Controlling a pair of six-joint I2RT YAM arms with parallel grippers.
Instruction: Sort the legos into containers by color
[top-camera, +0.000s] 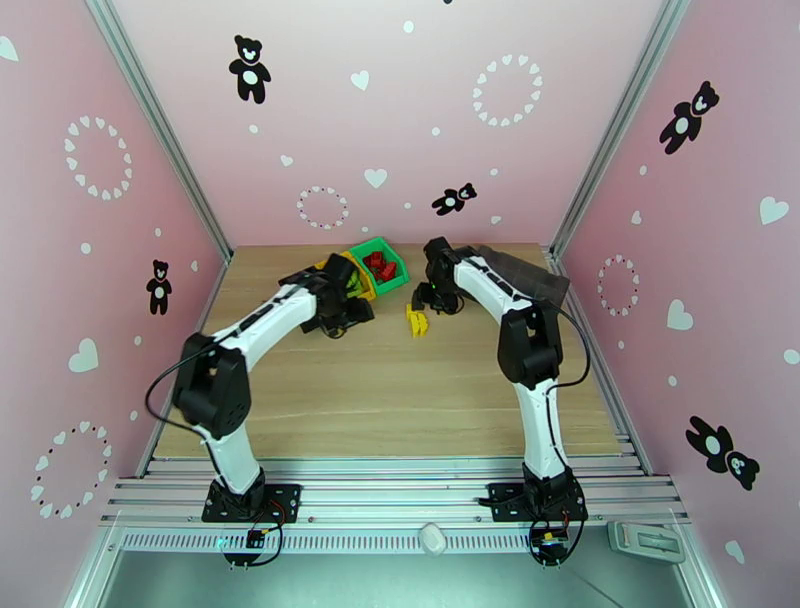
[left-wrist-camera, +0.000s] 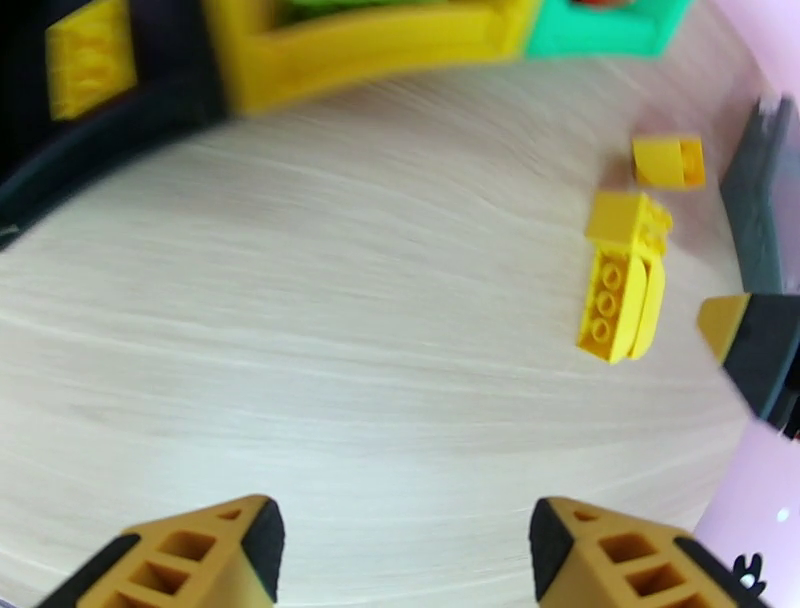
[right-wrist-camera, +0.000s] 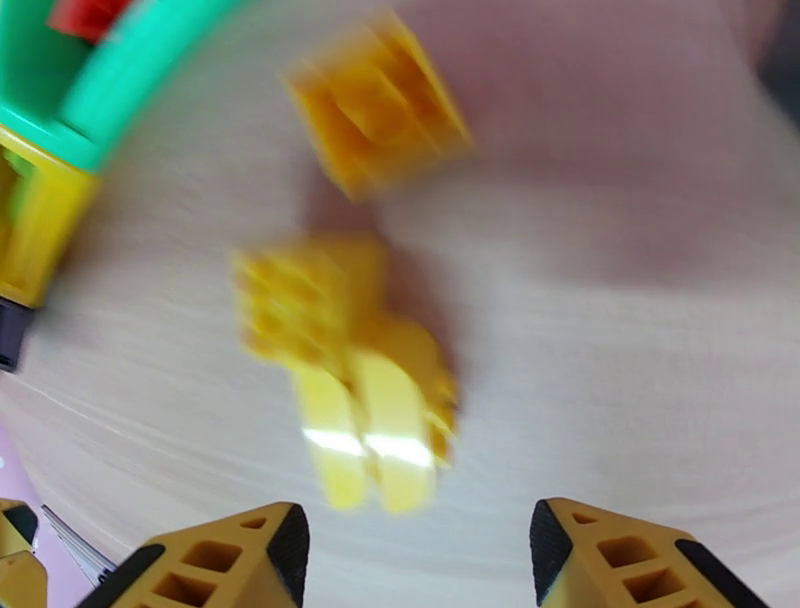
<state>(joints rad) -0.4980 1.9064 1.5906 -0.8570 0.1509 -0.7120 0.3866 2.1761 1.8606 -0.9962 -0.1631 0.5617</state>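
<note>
Item: yellow legos (right-wrist-camera: 350, 390), loose cluster on tabletop (top-camera: 400, 400), near containers (left-wrist-camera: 370, 50).
Right claw (right-wrist-camera: 415, 545): jaws apart, empty, over cluster.
Left claw (left-wrist-camera: 405, 545): jaws apart, empty.
Step, my read: picking yellows.
Next: I lower, close on one brick, carry to black bin (left-wrist-camera: 170, 90).

Bins joined in a row at the far side of my table (top-camera: 400, 400): black bin (left-wrist-camera: 150, 110), yellow bin (left-wrist-camera: 370, 45), green bin (left-wrist-camera: 610, 30). Red legos (top-camera: 380, 266) in green, light green legos (left-wrist-camera: 350, 4) in yellow, one yellow brick (left-wrist-camera: 90, 60) in black. Loose on the wood: yellow cluster (left-wrist-camera: 612, 305), pieces touching; lone yellow brick (left-wrist-camera: 668, 162) near it.
</note>
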